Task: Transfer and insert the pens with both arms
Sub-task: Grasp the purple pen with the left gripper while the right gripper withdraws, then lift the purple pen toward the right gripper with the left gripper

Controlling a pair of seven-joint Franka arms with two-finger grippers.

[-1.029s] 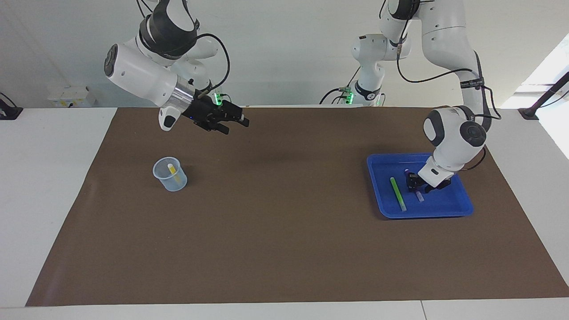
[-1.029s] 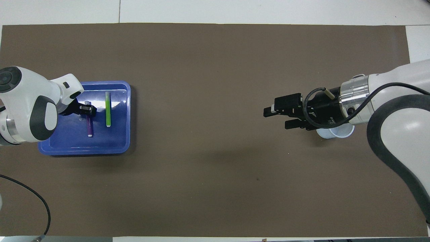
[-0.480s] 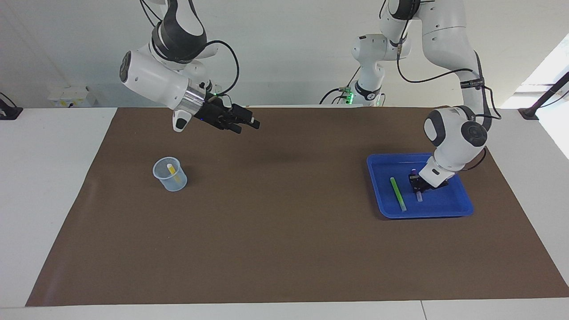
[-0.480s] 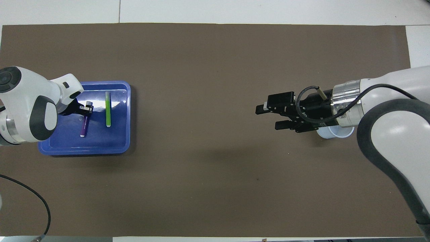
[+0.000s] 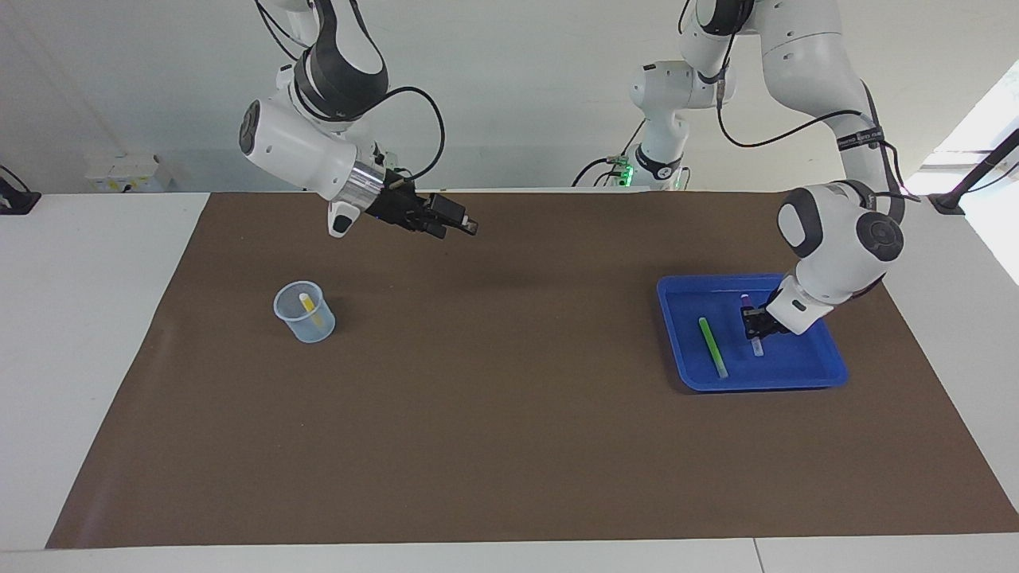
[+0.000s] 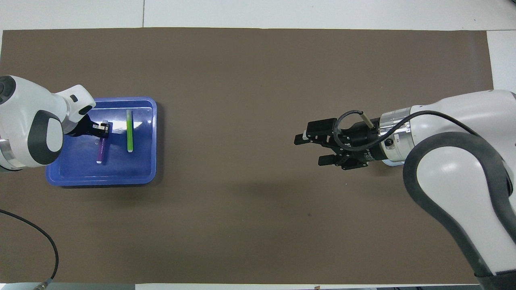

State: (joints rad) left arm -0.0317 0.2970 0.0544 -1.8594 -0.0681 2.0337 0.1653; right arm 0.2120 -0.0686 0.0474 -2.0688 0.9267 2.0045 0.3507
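My left gripper (image 5: 756,323) is down in the blue tray (image 5: 796,374), shut on the purple pen (image 5: 745,302); its pale cap end sticks out below the fingers. The same gripper (image 6: 103,129) and purple pen (image 6: 100,150) show in the overhead view. The green pen (image 5: 712,347) lies in the tray beside it, also in the overhead view (image 6: 129,131). The yellow pen (image 5: 307,307) stands in a clear cup (image 5: 304,314) toward the right arm's end. My right gripper (image 5: 455,230) is open and empty in the air over the mat, beside the cup; it also shows from overhead (image 6: 310,151).
A brown mat (image 5: 509,446) covers the table. The left arm's base with green lights (image 5: 649,163) stands at the robots' edge. In the overhead view the right arm hides the cup, and a black cable (image 6: 44,241) lies at the left arm's near corner.
My left gripper has shut on the purple pen, and the pen has swung a little in the tray. My right gripper has moved away from the cup toward the table's middle.
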